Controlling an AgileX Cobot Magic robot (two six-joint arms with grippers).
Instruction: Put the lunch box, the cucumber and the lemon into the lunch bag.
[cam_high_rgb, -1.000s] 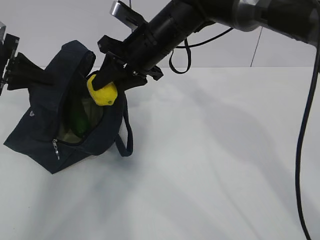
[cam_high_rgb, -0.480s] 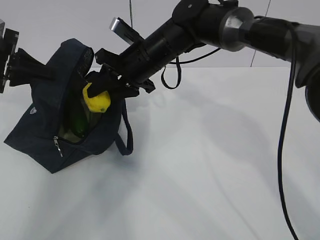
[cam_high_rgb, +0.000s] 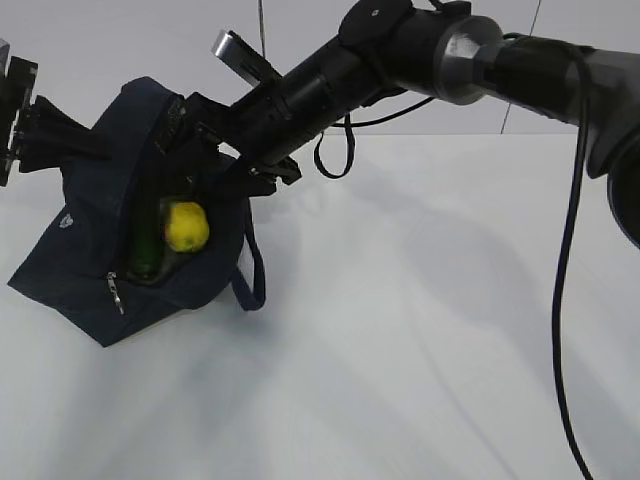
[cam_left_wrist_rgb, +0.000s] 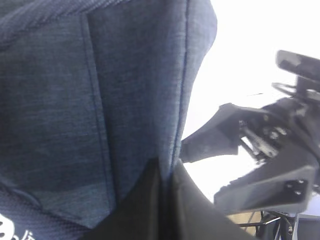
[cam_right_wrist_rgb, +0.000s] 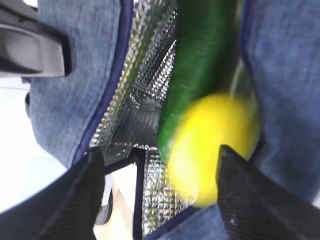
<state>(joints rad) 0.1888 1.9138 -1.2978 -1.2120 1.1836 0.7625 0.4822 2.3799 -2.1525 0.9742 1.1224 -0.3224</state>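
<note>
We've got the lemon (cam_high_rgb: 186, 226) sitting loose inside the open lunch bag (cam_high_rgb: 85, 270), right against the cucumber (cam_high_rgb: 146, 245), silver foil lining (cam_right_wrist_rgb: 145, 95) showing around them. Our right gripper (cam_high_rgb: 205, 150) hangs at the bag's mouth, jaws spread, nothing in them. Left gripper (cam_left_wrist_rgb: 165, 175) is pinched tight on the bag's fabric edge. There's a small white logo (cam_high_rgb: 64, 224) on the side, too tiny to read.

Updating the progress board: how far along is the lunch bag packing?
The cucumber already lies inside the lunch bag. The lemon sits in the bag's opening below the right gripper, whose jaws are open. The left gripper pinches the bag's fabric. The lunch box isn't visible, so I can't confirm it.
</note>
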